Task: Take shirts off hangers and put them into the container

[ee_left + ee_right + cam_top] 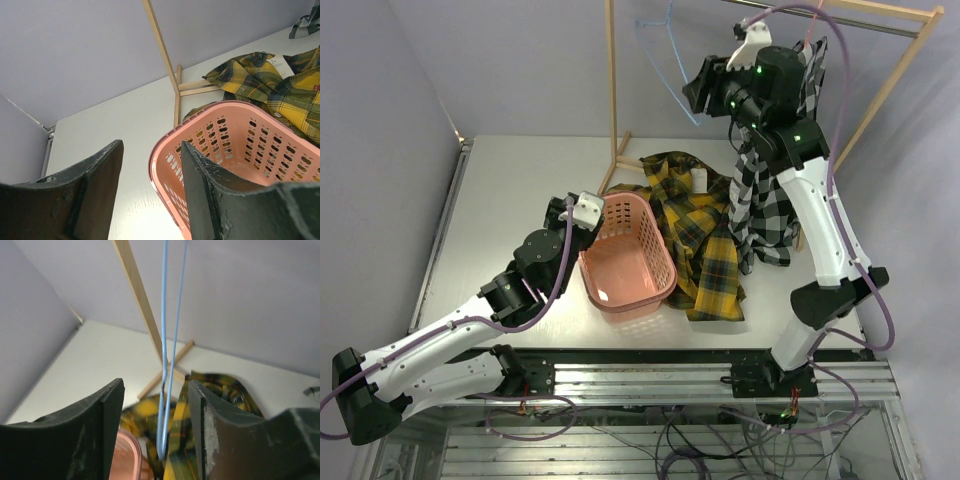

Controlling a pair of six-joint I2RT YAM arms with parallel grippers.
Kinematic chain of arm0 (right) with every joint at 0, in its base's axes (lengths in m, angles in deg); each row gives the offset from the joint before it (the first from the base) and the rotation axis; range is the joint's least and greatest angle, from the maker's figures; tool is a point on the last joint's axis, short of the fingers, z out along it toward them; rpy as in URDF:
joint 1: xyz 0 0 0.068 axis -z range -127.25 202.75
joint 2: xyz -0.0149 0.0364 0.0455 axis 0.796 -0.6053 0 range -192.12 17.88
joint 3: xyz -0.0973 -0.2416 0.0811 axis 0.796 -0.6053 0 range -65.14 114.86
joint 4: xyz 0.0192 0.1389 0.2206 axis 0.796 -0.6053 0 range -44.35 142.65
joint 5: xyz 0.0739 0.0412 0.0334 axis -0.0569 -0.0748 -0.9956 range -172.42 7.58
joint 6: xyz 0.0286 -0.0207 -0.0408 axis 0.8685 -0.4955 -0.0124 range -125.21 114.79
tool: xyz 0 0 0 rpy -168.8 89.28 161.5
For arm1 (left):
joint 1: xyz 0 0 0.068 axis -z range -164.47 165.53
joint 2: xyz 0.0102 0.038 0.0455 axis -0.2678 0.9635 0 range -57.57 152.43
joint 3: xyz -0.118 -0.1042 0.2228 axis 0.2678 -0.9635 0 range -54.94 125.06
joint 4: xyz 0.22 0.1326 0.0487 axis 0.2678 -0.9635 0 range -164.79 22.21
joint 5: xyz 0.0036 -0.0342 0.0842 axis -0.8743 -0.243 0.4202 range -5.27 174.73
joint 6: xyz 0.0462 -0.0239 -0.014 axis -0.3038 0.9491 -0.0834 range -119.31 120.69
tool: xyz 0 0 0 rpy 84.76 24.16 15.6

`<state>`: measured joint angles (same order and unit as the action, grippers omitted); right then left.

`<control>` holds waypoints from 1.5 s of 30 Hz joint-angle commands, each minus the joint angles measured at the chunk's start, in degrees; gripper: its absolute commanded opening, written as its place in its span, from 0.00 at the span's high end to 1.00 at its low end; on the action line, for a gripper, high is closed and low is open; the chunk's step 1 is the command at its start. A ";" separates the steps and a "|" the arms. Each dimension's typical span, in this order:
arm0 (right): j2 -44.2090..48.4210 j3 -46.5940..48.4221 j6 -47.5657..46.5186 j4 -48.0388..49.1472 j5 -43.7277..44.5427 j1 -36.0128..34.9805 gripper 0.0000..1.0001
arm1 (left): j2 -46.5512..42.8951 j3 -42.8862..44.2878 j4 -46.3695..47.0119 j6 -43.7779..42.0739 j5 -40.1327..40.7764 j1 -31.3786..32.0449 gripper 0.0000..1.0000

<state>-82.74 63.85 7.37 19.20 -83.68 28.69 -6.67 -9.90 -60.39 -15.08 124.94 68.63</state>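
The yellow-and-dark plaid shirt (705, 240) (280, 85) (222, 385) lies crumpled on the table, against the right side of the salmon-pink basket (630, 262) (240, 145) (127, 460). The black-and-white check shirt (770, 190) hangs from the rack at the right. A bare light blue hanger (670, 60) (167, 365) hangs from the rack. My right gripper (698, 90) (156, 390) is raised and open, with the hanger's lower wire loop loose between its fingers. My left gripper (570, 212) (152, 150) is open and low at the basket's far left corner, its jaws either side of the rim.
The wooden rack's upright (612, 90) (160, 45) (135, 285) stands behind the basket, its foot on the table. Its top rail (860, 15) crosses the upper right. A grey wall runs along the left. Bare tabletop (520, 190) lies left of the basket.
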 commanded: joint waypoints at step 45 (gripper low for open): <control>17.45 -78.00 18.14 17.33 7.59 -1.96 0.16 | -1.80 -0.31 0.78 2.52 -0.25 -0.10 0.40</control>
<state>-62.78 -13.87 23.98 32.73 -80.57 26.79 -8.49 -10.54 -60.15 -13.40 124.98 68.61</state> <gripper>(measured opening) 0.836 0.601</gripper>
